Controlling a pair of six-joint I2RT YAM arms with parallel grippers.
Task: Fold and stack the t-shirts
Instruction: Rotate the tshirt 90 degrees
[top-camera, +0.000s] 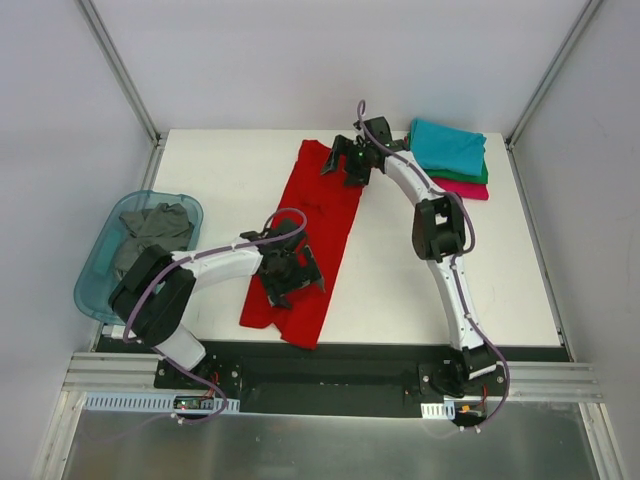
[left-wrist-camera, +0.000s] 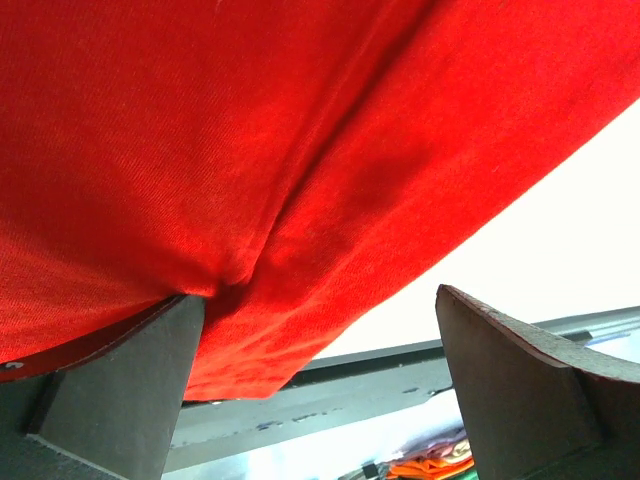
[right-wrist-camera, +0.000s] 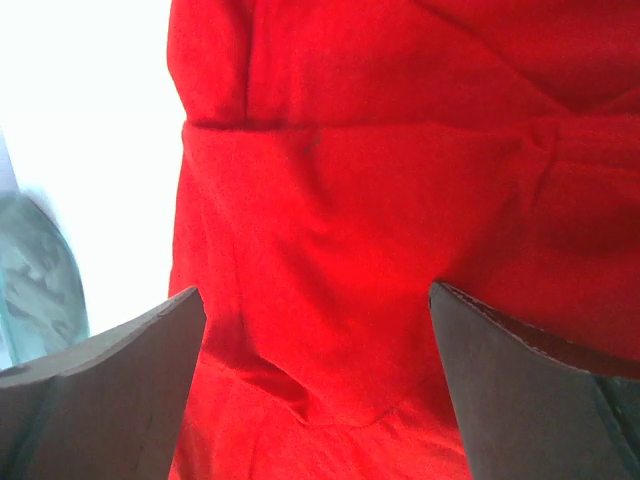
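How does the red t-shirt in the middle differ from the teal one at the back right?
The red t-shirt lies as a long strip down the table; the teal t-shirt is folded into a compact rectangle. The red one rests directly on the table, whereas the teal one tops a stack over a green shirt and a pink shirt. The red one covers more area than the teal one. Both are plain cloth.
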